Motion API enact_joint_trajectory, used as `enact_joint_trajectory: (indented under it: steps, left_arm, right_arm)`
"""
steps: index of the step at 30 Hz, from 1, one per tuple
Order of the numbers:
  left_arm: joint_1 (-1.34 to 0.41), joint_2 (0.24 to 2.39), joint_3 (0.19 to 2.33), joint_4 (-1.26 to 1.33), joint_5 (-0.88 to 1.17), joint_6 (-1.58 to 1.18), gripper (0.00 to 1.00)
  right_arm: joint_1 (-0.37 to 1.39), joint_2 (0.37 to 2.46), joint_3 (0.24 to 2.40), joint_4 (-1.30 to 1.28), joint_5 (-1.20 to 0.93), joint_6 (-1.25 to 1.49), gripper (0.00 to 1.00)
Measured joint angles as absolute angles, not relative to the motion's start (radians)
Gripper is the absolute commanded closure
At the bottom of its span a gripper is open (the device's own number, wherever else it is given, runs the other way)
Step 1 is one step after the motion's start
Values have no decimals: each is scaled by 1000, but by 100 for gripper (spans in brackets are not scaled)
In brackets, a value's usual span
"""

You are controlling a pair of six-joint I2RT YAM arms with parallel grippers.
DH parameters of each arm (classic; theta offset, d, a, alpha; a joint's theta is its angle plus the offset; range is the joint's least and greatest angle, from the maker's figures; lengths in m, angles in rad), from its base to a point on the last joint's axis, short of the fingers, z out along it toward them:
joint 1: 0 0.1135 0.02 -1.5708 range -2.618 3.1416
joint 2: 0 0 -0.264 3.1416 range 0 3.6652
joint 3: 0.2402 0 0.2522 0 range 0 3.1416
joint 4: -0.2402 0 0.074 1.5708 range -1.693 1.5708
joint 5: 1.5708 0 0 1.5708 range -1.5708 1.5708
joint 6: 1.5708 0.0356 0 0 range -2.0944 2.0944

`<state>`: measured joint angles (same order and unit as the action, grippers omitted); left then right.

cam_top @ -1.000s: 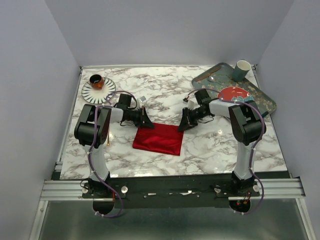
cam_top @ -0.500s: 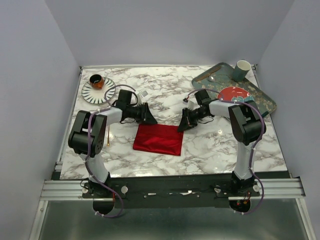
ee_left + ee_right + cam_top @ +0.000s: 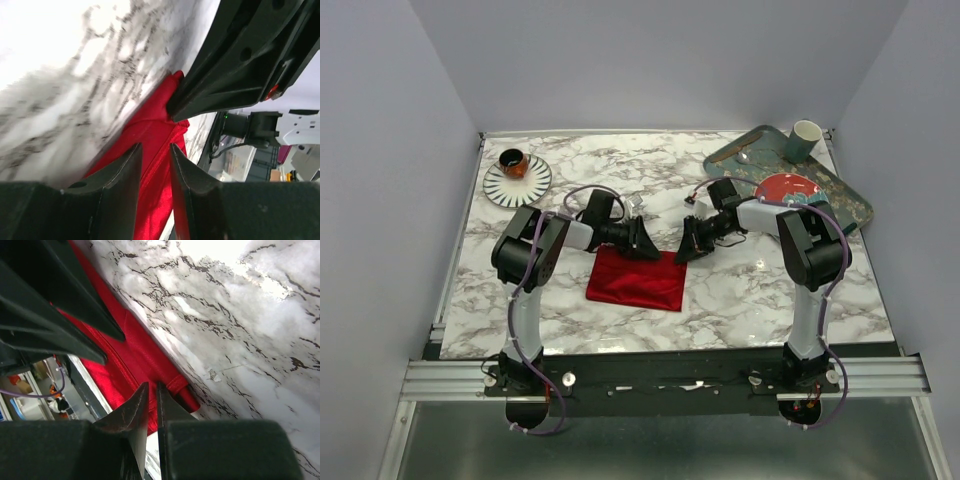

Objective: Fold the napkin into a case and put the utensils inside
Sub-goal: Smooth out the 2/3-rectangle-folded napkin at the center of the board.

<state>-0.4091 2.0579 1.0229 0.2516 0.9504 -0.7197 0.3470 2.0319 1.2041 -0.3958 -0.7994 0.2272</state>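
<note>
Left fingers (image 3: 125,172): slid from the napkin (image 3: 635,282) far-left corner to mid-edge, now spread | Right fingers (image 3: 131,415): pinching far-right corner | Napkin: folded flat, mid-tabletop (image 3: 750,290) | Likely regripping for next fold

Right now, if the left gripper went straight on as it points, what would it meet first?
Probably the napkin, its far edge just ahead of the left gripper; close behind is the right gripper, pinching it. Depth is unclear.
</note>
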Motion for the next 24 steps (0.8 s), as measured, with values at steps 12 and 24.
enact_joint_trajectory:
  steps: [12,24]
  left_arm:
    - [-211,2060,971,267,1096,-695,46]
    - [-86,1942,1025,-142,1075,-348,90]
  right_arm:
    - [361,2021,1222,-427,-741,207,81]
    - [364,2013,1237,-446,-711,159,82]
